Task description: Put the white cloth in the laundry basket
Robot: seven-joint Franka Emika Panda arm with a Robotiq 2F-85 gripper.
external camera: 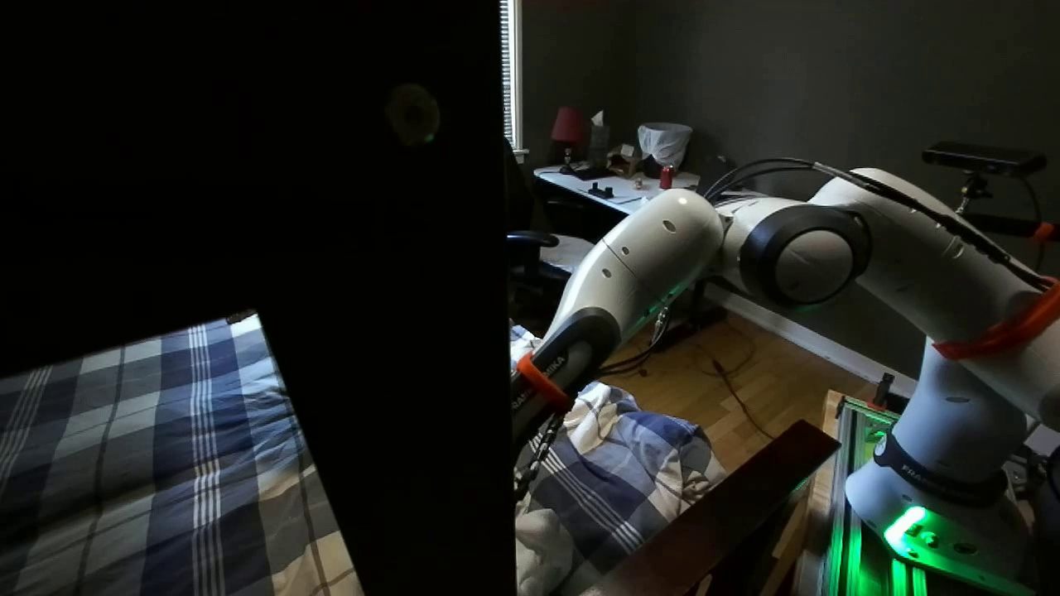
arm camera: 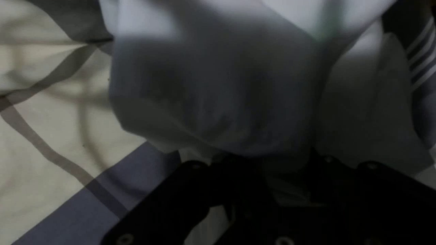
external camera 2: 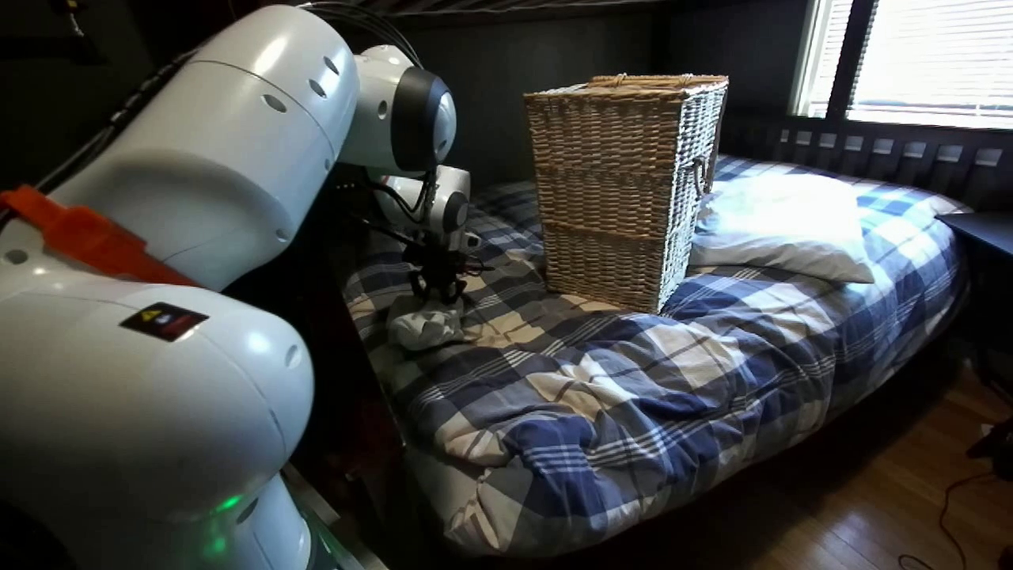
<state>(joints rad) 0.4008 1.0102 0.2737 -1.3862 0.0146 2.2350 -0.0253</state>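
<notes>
The white cloth [external camera 2: 427, 326] lies crumpled on the plaid bed near its dark end, in an exterior view. It fills much of the wrist view [arm camera: 218, 85], in shadow. A pale bundle that looks like the same cloth shows in an exterior view [external camera: 542, 550], partly cut off by a dark post. My gripper [external camera 2: 438, 298] points down at the cloth, with its fingers apart. In the dark wrist view, the gripper [arm camera: 286, 163] has cloth between and beyond its fingers. The tall wicker laundry basket [external camera 2: 605, 190] stands upright on the bed beyond the gripper; its inside is hidden.
A white pillow [external camera 2: 783, 226] lies behind the basket. The plaid duvet [external camera 2: 586, 427] is rumpled. A dark wooden bed rail [external camera: 737, 505] runs between the arm's base and the bed. A wide dark post [external camera: 431, 331] blocks much of an exterior view. A desk [external camera: 580, 186] stands further off.
</notes>
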